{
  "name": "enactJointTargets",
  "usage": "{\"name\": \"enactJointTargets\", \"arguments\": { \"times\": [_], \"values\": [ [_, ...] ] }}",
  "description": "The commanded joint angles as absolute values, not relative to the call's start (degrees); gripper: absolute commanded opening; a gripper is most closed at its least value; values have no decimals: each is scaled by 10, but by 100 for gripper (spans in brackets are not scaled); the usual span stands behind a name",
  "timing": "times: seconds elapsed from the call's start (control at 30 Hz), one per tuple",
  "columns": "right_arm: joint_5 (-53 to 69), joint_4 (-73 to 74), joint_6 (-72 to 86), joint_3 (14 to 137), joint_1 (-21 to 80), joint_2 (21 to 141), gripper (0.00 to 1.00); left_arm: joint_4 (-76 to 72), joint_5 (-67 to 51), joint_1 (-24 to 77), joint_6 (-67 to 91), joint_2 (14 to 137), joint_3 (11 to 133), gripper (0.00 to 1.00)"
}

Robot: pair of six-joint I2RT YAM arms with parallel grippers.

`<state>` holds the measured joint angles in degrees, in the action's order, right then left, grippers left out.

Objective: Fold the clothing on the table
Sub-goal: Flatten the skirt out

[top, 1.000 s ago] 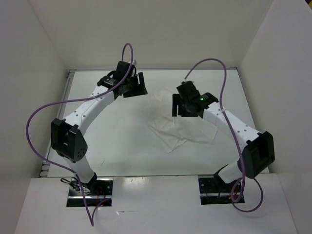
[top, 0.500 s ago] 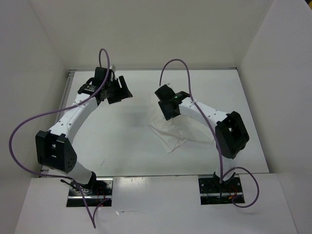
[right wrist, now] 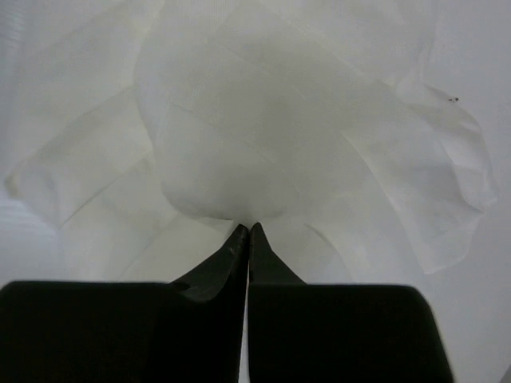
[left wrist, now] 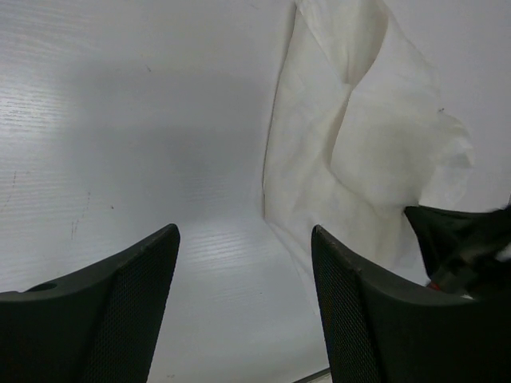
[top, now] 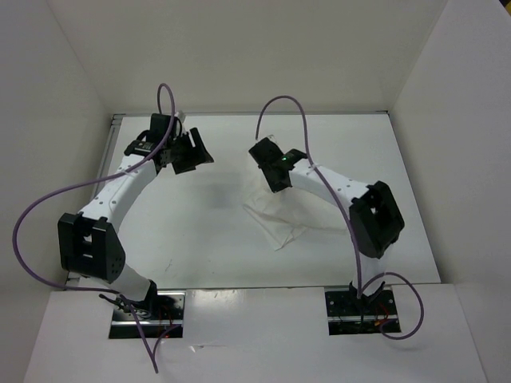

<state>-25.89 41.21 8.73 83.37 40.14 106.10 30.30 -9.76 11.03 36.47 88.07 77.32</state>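
Right claw (right wrist: 247, 230) is pinching the cloth (right wrist: 239, 136), seemingly.
Only its wrist view is showing that; left claw (left wrist: 243, 235) is hanging spread.

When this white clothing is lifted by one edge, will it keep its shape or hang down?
Probably floppy: the clothing bulges in soft folds at the shut right gripper. Likely light: the fabric looks thin. Pushed, it would probably bunch up.

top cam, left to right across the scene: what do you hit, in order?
left arm's elbow → left pincer → right pincer → right arm's elbow. The clothing overlaps the right pincer, so it is left out.
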Motion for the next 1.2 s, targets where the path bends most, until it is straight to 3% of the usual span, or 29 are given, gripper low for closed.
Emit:
{"name": "enactJointTargets", "arguments": {
  "times": [0.0,0.3,0.43,0.6,0.8,0.83,0.87,0.9,1.03,1.17],
  "values": [
    [-217,439,128,894,411,916,0,280,-113,104,372,853,759,74],
    [14,551,202,955,454,754,0,274,-113,93,377,834,726,74],
    [12,537,244,989,454,704,0,274,-113,88,377,823,726,74],
    [53,482,250,977,296,710,0,269,-118,88,377,823,726,74],
    [121,387,262,894,120,845,0,269,-130,88,377,834,726,74],
    [101,368,269,887,99,869,5,269,-137,88,377,834,726,74],
    [88,339,276,880,89,916,36,269,-150,88,371,834,726,74],
    [80,328,276,880,81,940,46,256,-164,88,362,834,712,74],
    [27,320,283,905,68,991,51,228,-226,110,319,822,677,74],
    [-38,338,256,911,129,933,57,201,-281,152,295,822,620,74]
  ]
}}
